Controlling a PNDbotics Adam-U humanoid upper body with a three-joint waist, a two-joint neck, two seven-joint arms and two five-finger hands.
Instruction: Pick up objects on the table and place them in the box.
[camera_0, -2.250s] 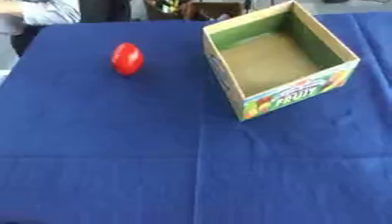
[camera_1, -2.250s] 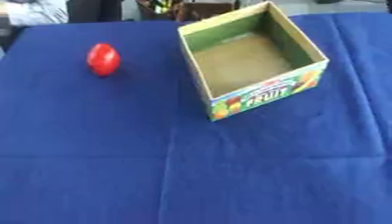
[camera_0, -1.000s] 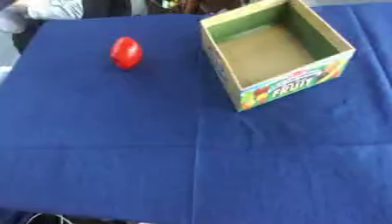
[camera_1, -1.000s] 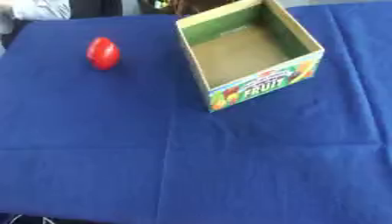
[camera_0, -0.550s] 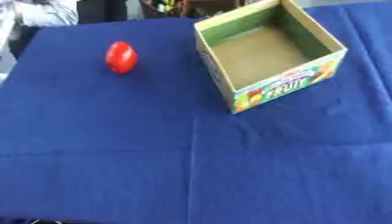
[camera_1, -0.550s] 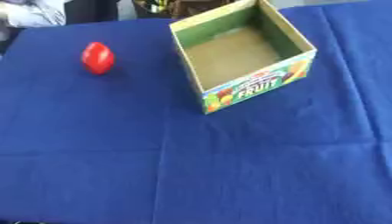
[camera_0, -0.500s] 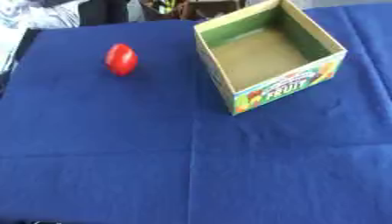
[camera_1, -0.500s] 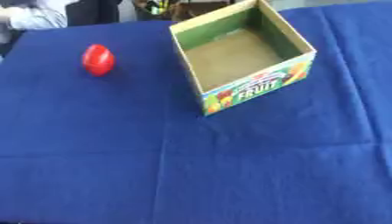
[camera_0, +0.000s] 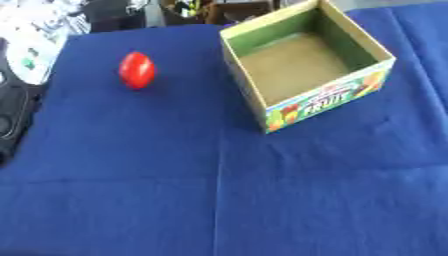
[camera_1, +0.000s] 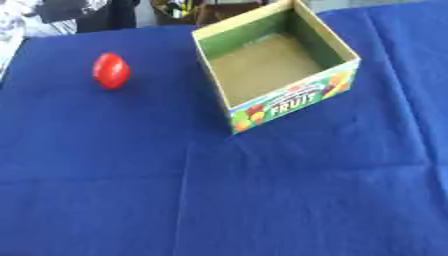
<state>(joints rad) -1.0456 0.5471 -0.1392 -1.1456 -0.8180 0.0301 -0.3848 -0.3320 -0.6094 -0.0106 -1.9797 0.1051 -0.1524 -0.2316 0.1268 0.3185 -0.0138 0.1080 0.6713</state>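
Hand, left: a black rounded part, the left hand (camera_0: 10, 120), is showing at the 9 o'clock edge of the left eye view only; it is lying over the edge of the cloth, and whether it is spread or closed cannot be told, nor is it touching any of the task's things.

Nearest thing: a glossy red egg-shaped fruit (camera_0: 136, 70) is lying toward 2 o'clock of that black part, apart from it; it is resting on the cloth with its long axis pointing toward 12 o'clock.

Box: an open cardboard box with green inner walls and a brown floor (camera_0: 348, 35) is standing toward 3 o'clock of the red fruit, well apart from it; it is sitting turned askew, one corner pointing toward 7 o'clock.

Box front: the outer wall facing 5 o'clock is carrying a colourful fruit print with the word FRUIT (camera_1: 290, 103).

Box inside: the floor is showing bare, with nothing lying in it.

Cloth: a dark blue tablecloth (camera_0: 262, 200) is covering the table; fold creases are running across it, one toward 12 o'clock and one from 9 to 3 o'clock.

Far edge: a white patterned cloth (camera_0: 39, 30) is lying at 11 o'clock, beyond the blue cloth.
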